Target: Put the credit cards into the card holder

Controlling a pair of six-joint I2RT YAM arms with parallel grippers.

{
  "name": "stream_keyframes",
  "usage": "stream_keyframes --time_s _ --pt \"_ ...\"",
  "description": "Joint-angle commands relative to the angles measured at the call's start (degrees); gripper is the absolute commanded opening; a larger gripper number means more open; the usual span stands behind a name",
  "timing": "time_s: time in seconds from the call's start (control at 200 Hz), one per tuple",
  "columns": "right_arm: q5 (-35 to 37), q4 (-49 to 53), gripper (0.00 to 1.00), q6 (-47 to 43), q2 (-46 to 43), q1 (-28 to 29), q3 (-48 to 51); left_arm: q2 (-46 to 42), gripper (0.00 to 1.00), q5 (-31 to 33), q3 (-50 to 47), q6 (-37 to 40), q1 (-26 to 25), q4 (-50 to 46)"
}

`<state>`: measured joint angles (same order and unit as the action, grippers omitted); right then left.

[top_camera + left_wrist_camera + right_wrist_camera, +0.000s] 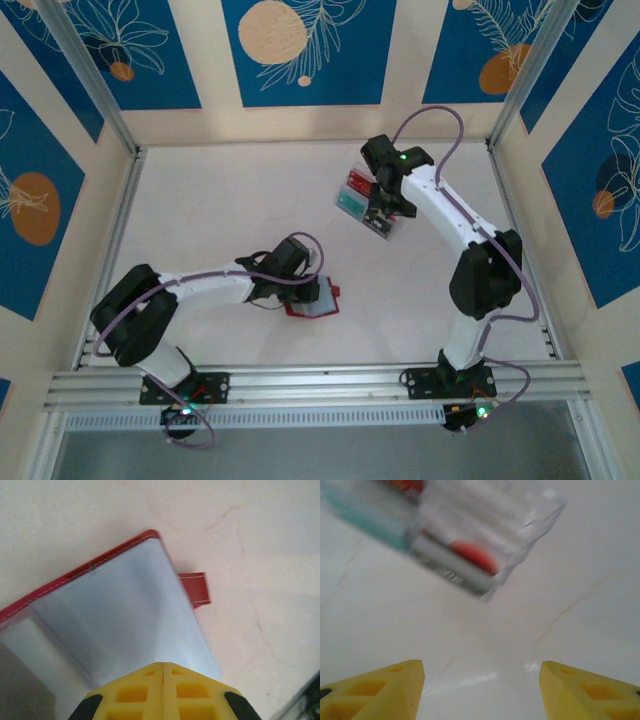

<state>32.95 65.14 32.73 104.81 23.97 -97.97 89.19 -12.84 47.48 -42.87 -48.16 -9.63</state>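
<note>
The card holder (pixel 318 302) is a red wallet lying open on the table, its pale clear pockets (pixel 120 610) facing up and its closing tab (pixel 196 587) sticking out to the right. My left gripper (pixel 162 665) is shut, its yellow fingertips pinched together on the near edge of a clear pocket leaf. The credit cards, one red (pixel 357 182), one teal and one black (pixel 350 204), sit in a clear plastic box (pixel 520 525) at the back. My right gripper (pixel 481 680) hovers just short of that box, open, with bare table between its fingers.
A metal rail (pixel 320 382) runs along the near edge of the table. Aluminium posts and blue patterned panels (pixel 300 50) close in the back and sides. Pale bare table (pixel 220 200) lies between the wallet and the box.
</note>
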Motion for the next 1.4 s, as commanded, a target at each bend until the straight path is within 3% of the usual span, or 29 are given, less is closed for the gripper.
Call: stream_keyframes --time_s 0.0,0.23,0.9,1.395 --pt "10.48 1.18 0.63 -6.35 5.29 -0.73 -1.81 -1.91 0.00 -2.60 1.90 1.95 0.60 -3.08" --pt "8.22 -5.12 0.63 -11.67 8.97 -2.55 -3.17 -2.09 0.00 -2.65 0.39 2.11 0.96 -3.58" --pt "6.43 -7.56 0.63 -17.29 16.70 -2.79 -6.48 -2.59 0.00 -0.96 -5.02 1.39 2.53 -3.20" --pt "11.38 -6.52 0.59 -18.12 20.43 -3.95 -10.64 -4.03 0.00 -0.34 -6.83 0.00 3.25 -2.46"
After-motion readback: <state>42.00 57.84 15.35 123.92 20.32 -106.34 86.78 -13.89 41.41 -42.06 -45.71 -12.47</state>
